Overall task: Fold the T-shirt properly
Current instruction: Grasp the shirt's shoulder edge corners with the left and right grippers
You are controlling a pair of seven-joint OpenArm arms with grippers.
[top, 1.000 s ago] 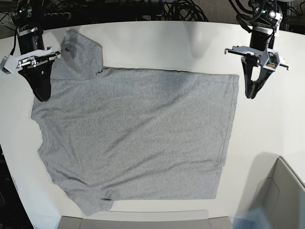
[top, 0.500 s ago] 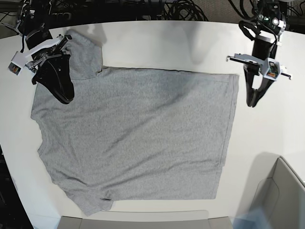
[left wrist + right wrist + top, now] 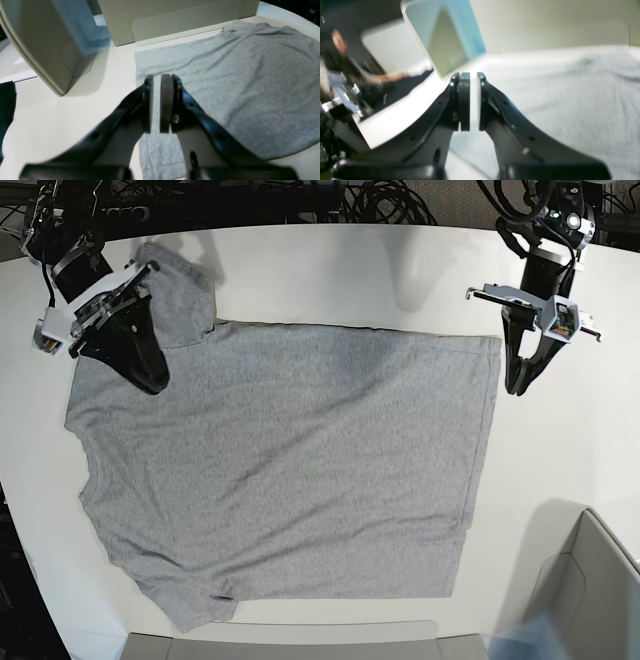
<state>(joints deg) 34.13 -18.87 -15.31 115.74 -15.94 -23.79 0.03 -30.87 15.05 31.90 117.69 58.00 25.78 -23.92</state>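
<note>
The heather-grey T-shirt (image 3: 290, 460) lies spread flat on the white table (image 3: 560, 450), plain side up, collar end toward the left of the base view. My right gripper (image 3: 152, 383) hangs over the shirt beside the upper-left sleeve (image 3: 175, 300). Its pads (image 3: 464, 100) stand a narrow gap apart with nothing between them. My left gripper (image 3: 515, 388) hovers just off the shirt's hem edge at the upper right. In the left wrist view the left gripper (image 3: 156, 82) also shows a narrow empty gap, above the T-shirt (image 3: 237, 75). The right wrist view is blurred, with the T-shirt (image 3: 570, 105) beneath.
A beige bin (image 3: 590, 580) stands at the front right corner, also seen as the bin (image 3: 45, 50) close by the left arm. A flat beige panel (image 3: 280, 645) lies along the front edge. Cables (image 3: 380, 200) run behind the table. A person (image 3: 340, 65) shows blurred beyond it.
My right arm has swung from beside the shirt's left edge to over its sleeve area. My left arm has shifted slightly toward the hem.
</note>
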